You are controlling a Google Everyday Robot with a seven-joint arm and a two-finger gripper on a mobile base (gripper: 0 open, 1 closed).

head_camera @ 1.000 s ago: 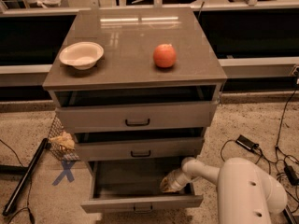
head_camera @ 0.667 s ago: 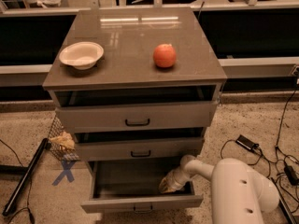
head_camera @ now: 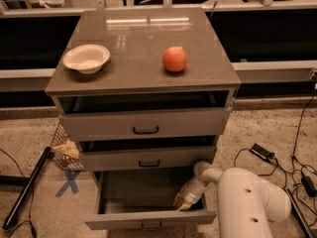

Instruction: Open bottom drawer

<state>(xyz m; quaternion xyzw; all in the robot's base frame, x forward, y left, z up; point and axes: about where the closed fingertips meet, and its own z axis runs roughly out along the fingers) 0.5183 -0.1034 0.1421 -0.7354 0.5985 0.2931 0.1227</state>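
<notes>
The bottom drawer (head_camera: 148,218) is the lowest of three grey-taupe drawers. It stands pulled well out, its plain grey tray (head_camera: 133,195) showing, its small black handle at the front centre low in the view. My gripper (head_camera: 181,202) reaches from the white arm (head_camera: 247,197) at the right, down inside the tray's right front corner, just behind the drawer front. The middle drawer (head_camera: 148,158) and top drawer (head_camera: 146,124) also stand slightly out.
A white bowl (head_camera: 86,58) and an orange-red fruit (head_camera: 174,59) sit on the cabinet top (head_camera: 141,43). A wire basket (head_camera: 64,150), a black pole (head_camera: 27,187) and a blue X mark lie on the floor at left. Cables (head_camera: 277,157) lie at right.
The white arm has shifted to the left and closer. The gripper stays at the drawer's right front corner and the drawer stays pulled out.
</notes>
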